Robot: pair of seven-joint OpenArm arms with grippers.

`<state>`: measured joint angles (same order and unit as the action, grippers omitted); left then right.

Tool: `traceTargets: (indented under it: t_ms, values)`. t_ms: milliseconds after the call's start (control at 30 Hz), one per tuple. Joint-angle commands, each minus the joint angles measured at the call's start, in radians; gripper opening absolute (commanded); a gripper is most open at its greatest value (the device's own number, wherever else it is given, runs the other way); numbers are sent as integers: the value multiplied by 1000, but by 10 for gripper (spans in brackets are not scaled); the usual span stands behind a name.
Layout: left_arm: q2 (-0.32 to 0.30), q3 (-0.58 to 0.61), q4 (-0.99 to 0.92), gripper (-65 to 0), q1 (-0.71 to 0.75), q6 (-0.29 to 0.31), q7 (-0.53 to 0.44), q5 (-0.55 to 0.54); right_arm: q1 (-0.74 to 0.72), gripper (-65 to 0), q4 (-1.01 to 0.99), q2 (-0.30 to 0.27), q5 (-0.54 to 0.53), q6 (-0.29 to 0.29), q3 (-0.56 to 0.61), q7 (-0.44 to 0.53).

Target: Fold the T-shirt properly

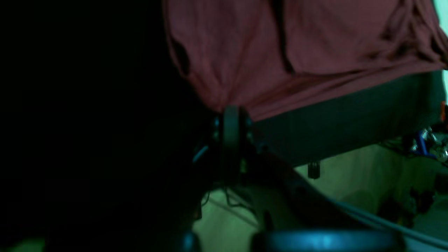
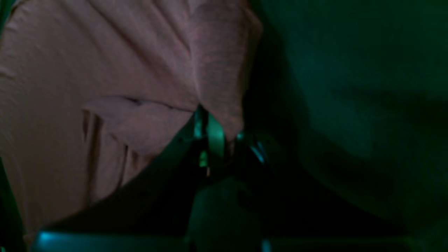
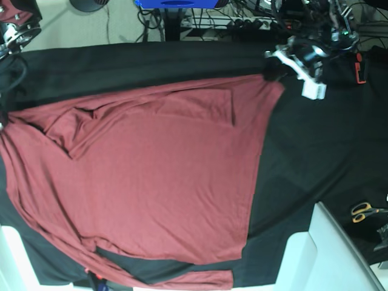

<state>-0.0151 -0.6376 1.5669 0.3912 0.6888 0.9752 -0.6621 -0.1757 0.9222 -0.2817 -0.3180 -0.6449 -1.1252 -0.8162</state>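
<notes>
Between left fingers — seemingly — T-shirt edge.

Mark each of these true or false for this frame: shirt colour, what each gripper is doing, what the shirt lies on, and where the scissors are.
1. The T-shirt is red. True.
2. The left gripper is open, clear of fabric. False: it is shut on the T-shirt.
3. The right gripper pinches the T-shirt. True.
4. The shirt lies on a white sheet. False: the cloth is black.
5. Scissors lie on the shirt. False: they lie apart, near the edge.
</notes>
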Motion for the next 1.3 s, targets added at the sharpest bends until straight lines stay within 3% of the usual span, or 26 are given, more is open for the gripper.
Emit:
traceTargets:
  t_ms: [0, 400, 467, 700, 833, 1000, 1133, 1267]
  values:
    - [-15, -34, 27, -650, 2, 6, 3, -9, -5, -648, 41, -29, -17, 0, -5, 10]
    - [-18, -70, 112, -650, 97, 6, 17, -9, 141, -648, 398, 115, -14, 4, -37, -167]
    - [-18, -74, 129, -650, 121, 6, 17, -9, 153, -648, 426, 135, -14, 35, -36, -167]
    - [-18, -67, 148, -650, 145, 6, 17, -9, 156, -648, 427, 143, -11, 72, -28, -167]
    - [-16, -66, 148, -650, 145, 2, 17, -9, 156, -648, 427, 143, -13, 172, -28, -167]
    - [-16, -66, 148, -650, 136, 1, 17, -9, 155, -648, 427, 143, -13, 191, -26, -174]
    - [-16, -64, 148, -650, 122, -1, 17, -8, 133, -648, 427, 141, -13, 280, -26, -213]
    - [-16, -64, 140, -650, 107, -2, 17, -8, 112, -648, 427, 141, -13, 323, -26, -216]
